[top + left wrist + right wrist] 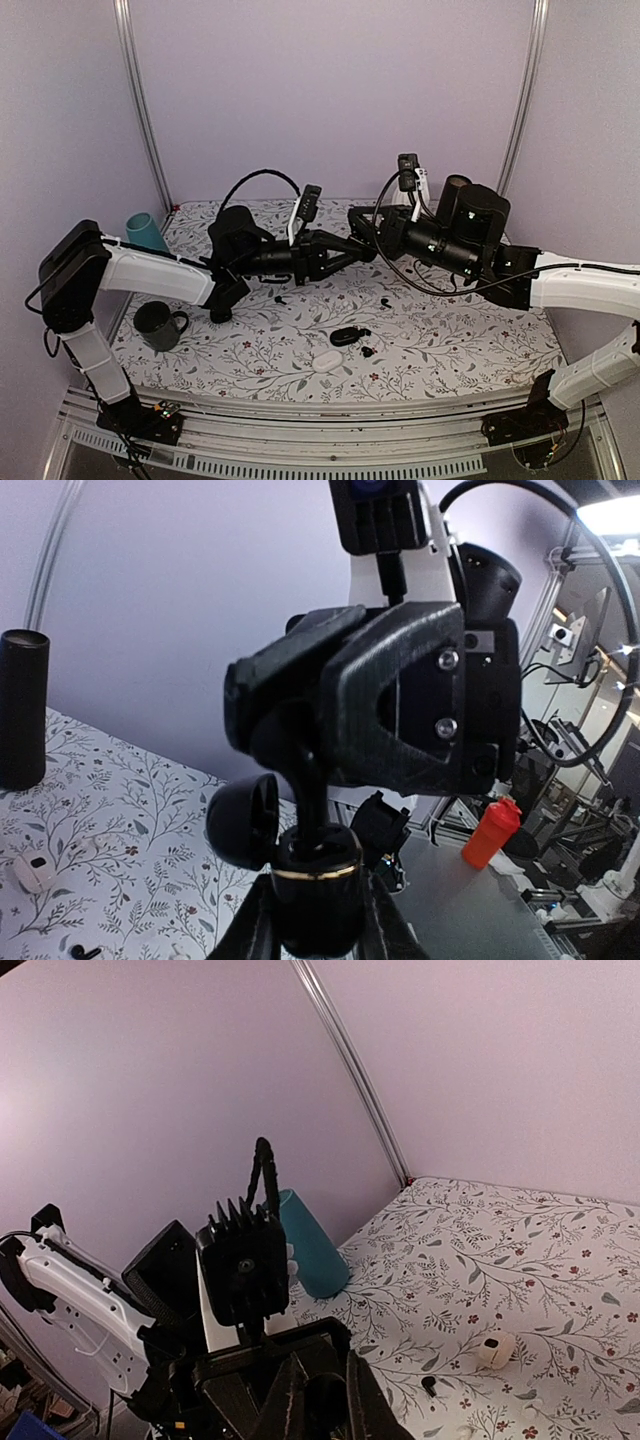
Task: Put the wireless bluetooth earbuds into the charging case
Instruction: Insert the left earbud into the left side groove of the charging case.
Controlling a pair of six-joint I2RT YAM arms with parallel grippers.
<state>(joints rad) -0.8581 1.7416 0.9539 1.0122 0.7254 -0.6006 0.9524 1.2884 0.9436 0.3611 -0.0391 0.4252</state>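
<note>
Earbud (385, 302) on table (470, 340), well apart from all edges.

Glossy black gold-ringed earbud (315, 872) case: lower part cut off at 6 o'clock between left pincer (315, 905) fingers. Right pincer (318, 1392): tips cut off likewise.

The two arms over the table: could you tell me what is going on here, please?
In mid-air, the left gripper has its jaws shut on a small black case, lid open. The right gripper, jaws closed, is pressed to that case; any earbud there is hidden. A second black case, a white case and loose earbuds lie on the table.
</note>
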